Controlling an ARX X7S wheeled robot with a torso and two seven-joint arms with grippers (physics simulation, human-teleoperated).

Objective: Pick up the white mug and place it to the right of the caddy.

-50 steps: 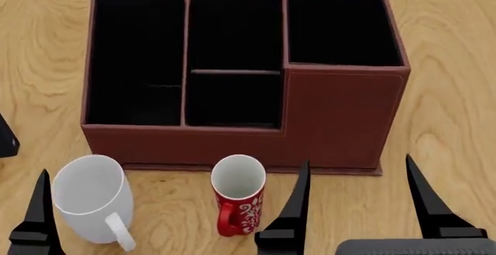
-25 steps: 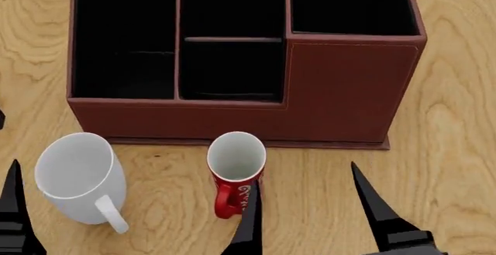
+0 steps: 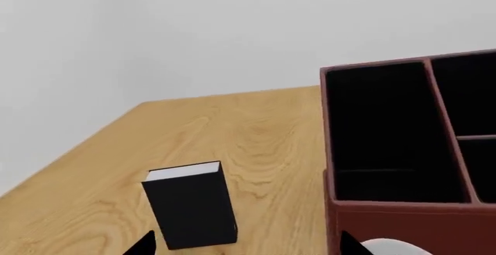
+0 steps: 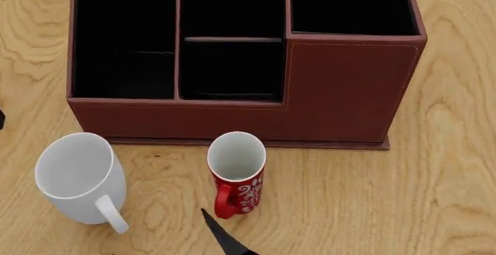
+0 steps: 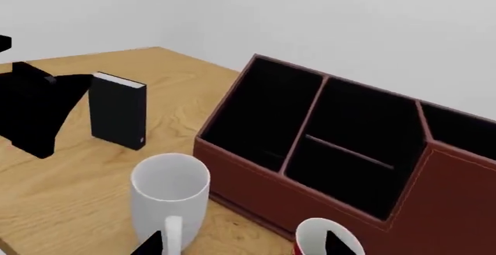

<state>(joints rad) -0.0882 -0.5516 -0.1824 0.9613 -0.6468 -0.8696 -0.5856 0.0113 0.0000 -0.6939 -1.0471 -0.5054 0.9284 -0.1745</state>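
The white mug [image 4: 78, 179] stands upright on the wooden table in front of the caddy's left end, handle toward me. It also shows in the right wrist view [image 5: 171, 194], and its rim shows in the left wrist view [image 3: 391, 247]. The caddy [image 4: 341, 101] is the big reddish-brown box behind it, also seen in the wrist views [image 3: 403, 214] [image 5: 326, 200]. My left gripper [image 3: 248, 249] is open and empty, near the mug and the caddy's left end. My right gripper [image 5: 241, 246] is open and empty, short of both mugs. Only one black fingertip [image 4: 223, 236] shows in the head view.
A slim red mug [image 4: 236, 171] with white swirls stands just right of the white mug, also in the right wrist view [image 5: 322, 240]. A small black book [image 3: 190, 205] stands left of the caddy [image 5: 118, 112]. Bare wooden table [image 4: 457, 168] lies to the caddy's right.
The head view first moved in on the caddy, then held still. Both grippers have dropped back out of its lower edge; one fingertip remains below the red mug. The mugs have not moved.
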